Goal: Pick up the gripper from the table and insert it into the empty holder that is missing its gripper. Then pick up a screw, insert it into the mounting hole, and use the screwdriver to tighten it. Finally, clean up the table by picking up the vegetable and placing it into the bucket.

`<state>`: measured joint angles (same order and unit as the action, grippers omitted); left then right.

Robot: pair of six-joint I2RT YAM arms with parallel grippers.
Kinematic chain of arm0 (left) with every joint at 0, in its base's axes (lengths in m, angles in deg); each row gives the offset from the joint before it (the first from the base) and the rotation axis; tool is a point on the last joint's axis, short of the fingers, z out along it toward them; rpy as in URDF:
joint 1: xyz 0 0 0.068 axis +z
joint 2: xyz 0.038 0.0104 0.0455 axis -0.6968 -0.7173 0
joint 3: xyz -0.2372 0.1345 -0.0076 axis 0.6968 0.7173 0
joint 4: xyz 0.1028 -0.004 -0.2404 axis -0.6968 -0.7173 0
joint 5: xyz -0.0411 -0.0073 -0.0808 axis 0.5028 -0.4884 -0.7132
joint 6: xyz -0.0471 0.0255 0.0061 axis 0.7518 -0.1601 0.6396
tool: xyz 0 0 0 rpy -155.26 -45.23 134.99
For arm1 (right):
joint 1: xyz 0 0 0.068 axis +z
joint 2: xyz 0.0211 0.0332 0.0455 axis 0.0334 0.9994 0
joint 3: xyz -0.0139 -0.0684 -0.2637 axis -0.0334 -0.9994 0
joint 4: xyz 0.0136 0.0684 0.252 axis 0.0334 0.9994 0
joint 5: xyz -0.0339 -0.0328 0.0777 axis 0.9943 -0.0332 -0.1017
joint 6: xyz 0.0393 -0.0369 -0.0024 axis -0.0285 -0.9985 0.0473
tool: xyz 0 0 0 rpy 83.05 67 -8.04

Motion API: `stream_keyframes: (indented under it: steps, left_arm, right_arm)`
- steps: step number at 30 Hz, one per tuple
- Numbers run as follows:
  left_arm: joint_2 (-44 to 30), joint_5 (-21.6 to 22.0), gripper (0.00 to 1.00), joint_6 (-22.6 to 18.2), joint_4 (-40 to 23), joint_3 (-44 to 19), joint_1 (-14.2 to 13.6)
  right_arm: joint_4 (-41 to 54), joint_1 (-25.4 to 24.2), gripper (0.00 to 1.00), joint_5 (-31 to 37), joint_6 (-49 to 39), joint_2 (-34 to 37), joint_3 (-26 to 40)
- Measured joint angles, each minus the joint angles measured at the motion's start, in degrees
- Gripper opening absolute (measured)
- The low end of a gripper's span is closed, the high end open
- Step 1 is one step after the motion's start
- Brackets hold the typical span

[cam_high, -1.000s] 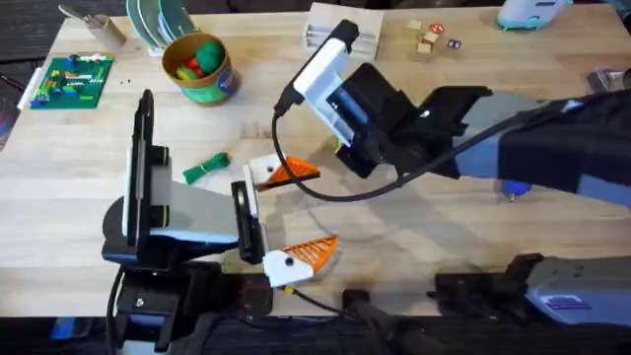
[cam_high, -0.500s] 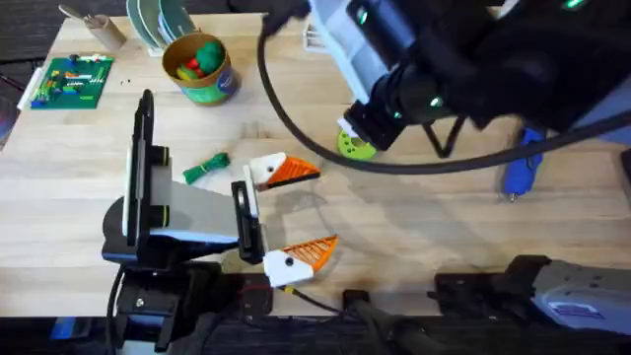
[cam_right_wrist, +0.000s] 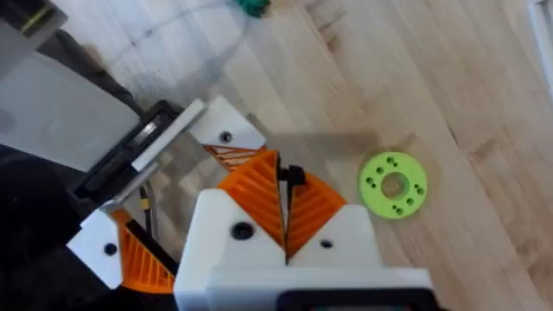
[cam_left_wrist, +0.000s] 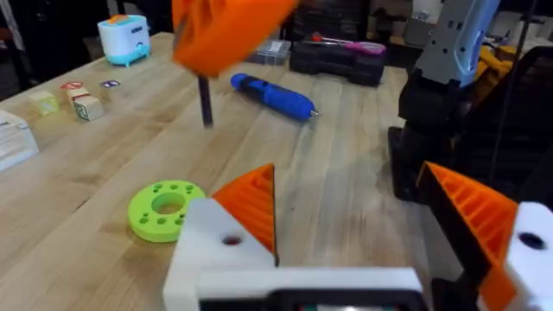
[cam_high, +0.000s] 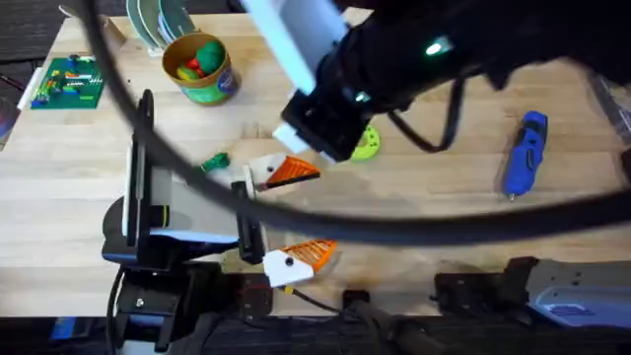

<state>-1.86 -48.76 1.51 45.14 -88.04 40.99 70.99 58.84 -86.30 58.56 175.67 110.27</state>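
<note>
Cable (cam_high: 296, 212) and right arm (cam_high: 414, 59) hide much of table (cam_high: 434, 207).

Pale wooden counter (cam_high: 424, 212). Upper left: green bucket (cam_high: 200, 67) and circuit board (cam_high: 71, 81). Centre: perforated green disc (cam_high: 365, 145). Left of centre: small green vegetable (cam_high: 214, 162). Right: blue screwdriver (cam_high: 524, 153).

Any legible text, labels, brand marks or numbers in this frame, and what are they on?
None can be read.
Green circuit board: pale markings, too small to read.
Small wooden blocks: coloured marks on their faces, too blurred to read.
Blue screwdriver: no lettering visible.
Green bucket: no legible label.
</note>
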Motion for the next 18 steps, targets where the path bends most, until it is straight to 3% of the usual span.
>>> stream_keyframes:
  steps: [7,18]
  left_arm:
    - [0.0,0.0,0.993,0.0,0.0,0.0,0.0]
    - [0.0,0.0,0.993,0.0,0.0,0.0,0.0]
  right_arm:
    - [-0.3,3.6,0.007,0.2,0.0,4.7,0.2]
    - [-1.0,5.6,0.007,2.1,0.0,4.9,0.2]
